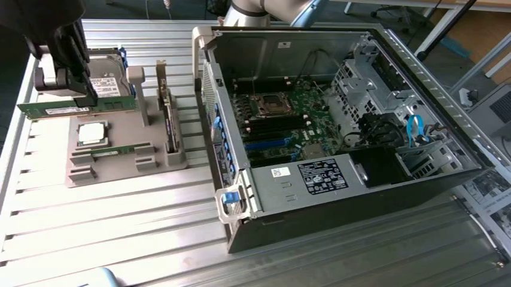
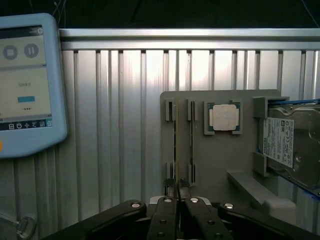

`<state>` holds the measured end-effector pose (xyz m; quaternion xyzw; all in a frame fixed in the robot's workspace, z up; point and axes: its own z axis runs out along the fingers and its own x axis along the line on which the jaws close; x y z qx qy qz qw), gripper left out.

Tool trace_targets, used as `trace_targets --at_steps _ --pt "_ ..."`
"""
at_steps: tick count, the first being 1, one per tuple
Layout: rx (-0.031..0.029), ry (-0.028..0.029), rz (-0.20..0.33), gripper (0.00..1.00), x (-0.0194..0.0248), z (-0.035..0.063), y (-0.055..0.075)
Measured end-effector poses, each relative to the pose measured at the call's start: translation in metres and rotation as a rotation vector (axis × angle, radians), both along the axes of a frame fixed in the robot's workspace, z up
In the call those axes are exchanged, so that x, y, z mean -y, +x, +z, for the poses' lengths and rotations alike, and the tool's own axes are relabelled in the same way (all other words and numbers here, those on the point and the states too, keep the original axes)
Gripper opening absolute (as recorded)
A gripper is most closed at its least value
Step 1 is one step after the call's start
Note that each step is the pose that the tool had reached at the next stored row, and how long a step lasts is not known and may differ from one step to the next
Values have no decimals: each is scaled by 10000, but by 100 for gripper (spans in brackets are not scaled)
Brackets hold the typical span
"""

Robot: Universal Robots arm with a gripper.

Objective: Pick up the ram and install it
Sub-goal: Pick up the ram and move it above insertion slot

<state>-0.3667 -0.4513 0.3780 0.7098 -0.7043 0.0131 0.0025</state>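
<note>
Holding the ram (image 1: 76,108) (image 2: 176,145) lifted over the grey holder (image 1: 119,128) (image 2: 220,160).
Gripper (image 1: 81,94) (image 2: 177,200) clamped on the stick, which hangs edge-on above the holder's slotted edge.

In the wrist view we see the ram (image 2: 176,145) edge-on, so its flat faces are hidden. The hard drive (image 2: 295,145) runs off the frame edge, and the cropped blue pendant (image 2: 25,80) screen's too blurry to read.

The arm (image 1: 49,27) points downward, jaws pinched nearly together.
</note>
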Motion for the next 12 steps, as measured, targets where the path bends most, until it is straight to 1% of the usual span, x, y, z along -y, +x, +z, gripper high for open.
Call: trace_targets --at_steps 3,12 --pt "0 0 0 12 0 46 0" --pt "1 0 0 12 0 133 0"
